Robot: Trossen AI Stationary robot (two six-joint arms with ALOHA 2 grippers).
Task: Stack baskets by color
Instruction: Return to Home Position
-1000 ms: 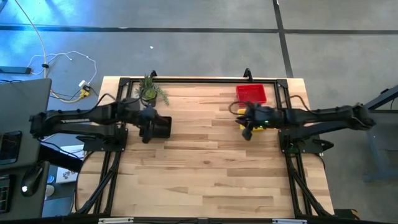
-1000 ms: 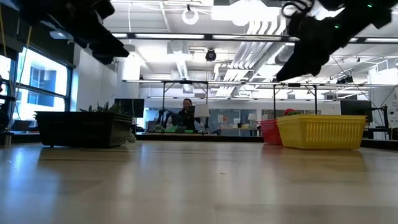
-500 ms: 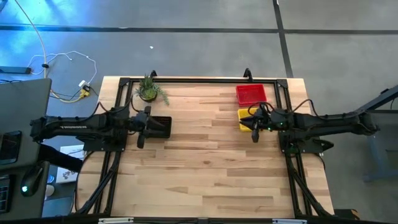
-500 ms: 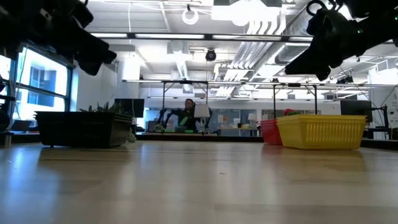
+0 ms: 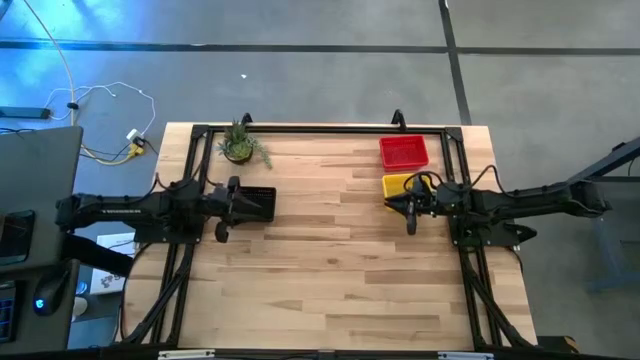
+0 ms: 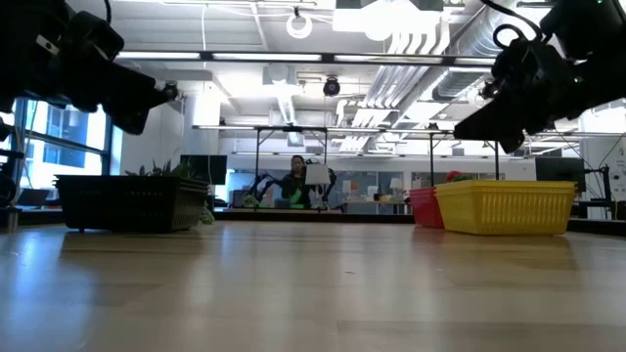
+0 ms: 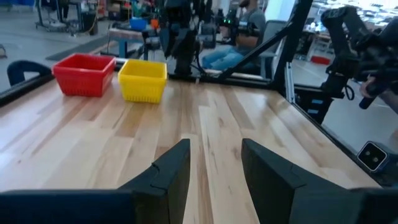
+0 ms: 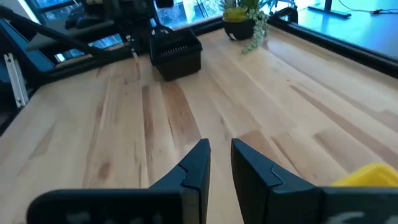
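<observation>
looks finished as far as sorting goes: red baskets (image 5: 403,152) piled at the far right corner of the desk (image 5: 330,290), yellow baskets (image 5: 398,185) just beside them on the nearer side, black baskets (image 5: 260,203) well apart on the left half, near the small potted plant (image 5: 240,146). only one outline per colour from above, so layers impossible to count.

left pincer (image 7: 214,149): released, fingers (image 7: 171,168) well apart, nothing between them, raised off the desk close to the black pile on the arm's side. right pincer (image 8: 221,149): released too, only a narrow gap between its fingers (image 8: 196,165), empty, raised beside the yellow pile with a yellow rim just at the edge of its own view.

judged step in hand: bringing both arms back to rest. to do it well:

- lift first, then draw back. from table height both arms hang above the basket rims, but not by a lot, so gain height before swinging.
- pull each arm along its own side of the desk, away from its pile, never across it. watch the right wrist near the yellow rim, since these light mesh baskets would likely slide or tip at a nudge.
- on the left, mind the black pile and the plant behind it. retreat straight toward the arm's base.
- leave the fingers parted and empty while moving, so no mesh gets pinched.
- move both arms smoothly with no sharp stops, to avoid shaking the desk and shifting the piles.
- finish with both arms folded clear of the worktop.
</observation>
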